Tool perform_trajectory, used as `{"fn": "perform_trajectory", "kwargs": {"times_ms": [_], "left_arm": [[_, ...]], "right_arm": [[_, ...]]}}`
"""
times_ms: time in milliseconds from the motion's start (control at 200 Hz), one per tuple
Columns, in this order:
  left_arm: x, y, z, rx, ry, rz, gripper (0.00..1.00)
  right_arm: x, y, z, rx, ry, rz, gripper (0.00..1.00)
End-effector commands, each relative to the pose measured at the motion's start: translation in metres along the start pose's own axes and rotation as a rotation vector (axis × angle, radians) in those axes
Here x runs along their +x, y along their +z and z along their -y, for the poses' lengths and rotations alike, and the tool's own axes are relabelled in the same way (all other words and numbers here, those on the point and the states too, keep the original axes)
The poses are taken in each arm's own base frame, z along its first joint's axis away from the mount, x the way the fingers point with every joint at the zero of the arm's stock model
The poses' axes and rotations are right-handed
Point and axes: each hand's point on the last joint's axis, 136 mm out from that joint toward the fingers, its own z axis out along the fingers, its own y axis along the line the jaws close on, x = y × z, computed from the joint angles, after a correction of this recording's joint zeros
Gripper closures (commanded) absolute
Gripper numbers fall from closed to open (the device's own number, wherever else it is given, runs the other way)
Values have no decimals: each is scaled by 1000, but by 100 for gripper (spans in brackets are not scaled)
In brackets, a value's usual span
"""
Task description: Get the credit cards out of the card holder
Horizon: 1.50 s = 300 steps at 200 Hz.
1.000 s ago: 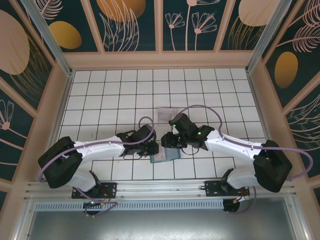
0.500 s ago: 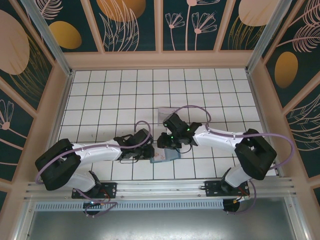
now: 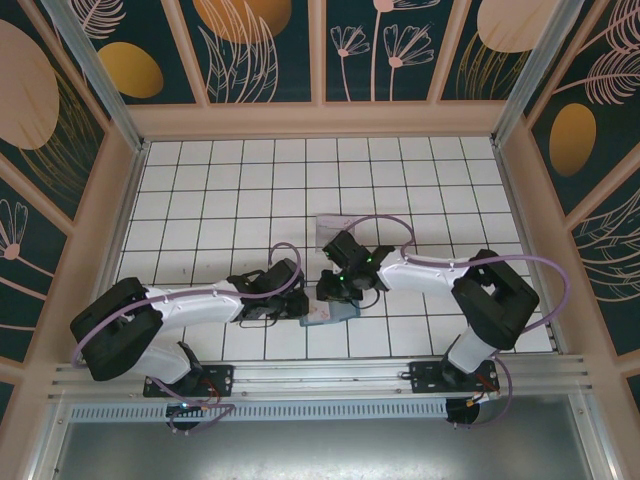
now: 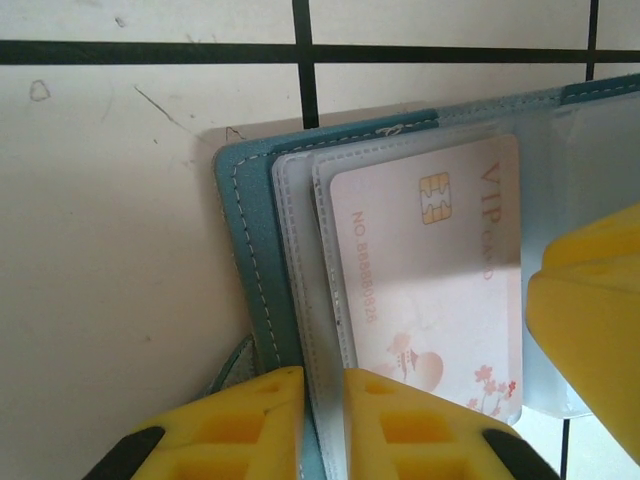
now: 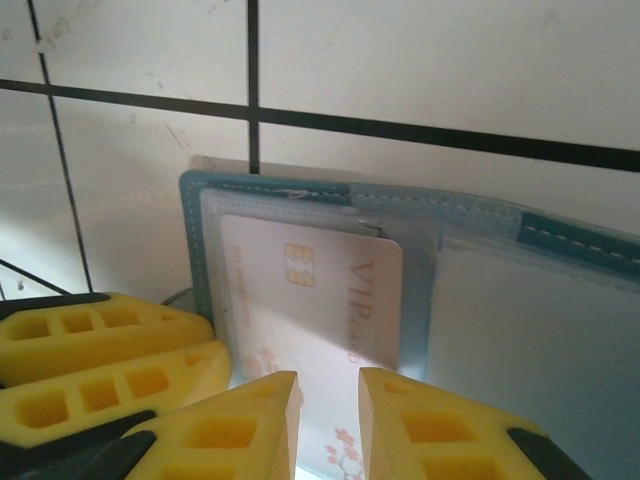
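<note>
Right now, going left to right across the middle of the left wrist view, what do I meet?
Bare white tile → card holder, its stitched blue edge → clear sleeve edges → VIP card → yellow finger of the other arm.

card holder [image 4: 248, 250]: teal-blue, white stitching, lying open flat on the tiled bench [image 4: 110, 220]. Pale pink VIP credit card [image 4: 430, 290], gold chip, tucked in clear sleeve.

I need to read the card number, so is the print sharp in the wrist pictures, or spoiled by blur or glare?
Left wrist view: the pale pink plastic VIP card is in focus and its number readable, though partly shaded; the near yellow fingers blur. Right wrist view: same card softer, number too faint, a bright patch low on it.
</note>
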Motion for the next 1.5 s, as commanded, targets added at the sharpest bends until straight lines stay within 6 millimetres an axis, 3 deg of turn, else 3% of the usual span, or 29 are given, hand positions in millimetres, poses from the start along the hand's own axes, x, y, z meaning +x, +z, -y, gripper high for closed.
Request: {"fn": "perform_trajectory", "kwargs": {"times_ms": [0,170,1001,1496], "left_arm": [[4,6,-16,-77,10,-19,82],[6,7,-31,-163,38,-34,82],[9,14,-30,-180,60,-78,82],[8,12,-30,-192,58,-78,83]], "right_arm": [[6,3,13,36,26,-4,77],[8,3,24,46,46,-2,78],[17,13,27,-89,89,-37,83],[11,-3,39,-78,110,17,93]]}}
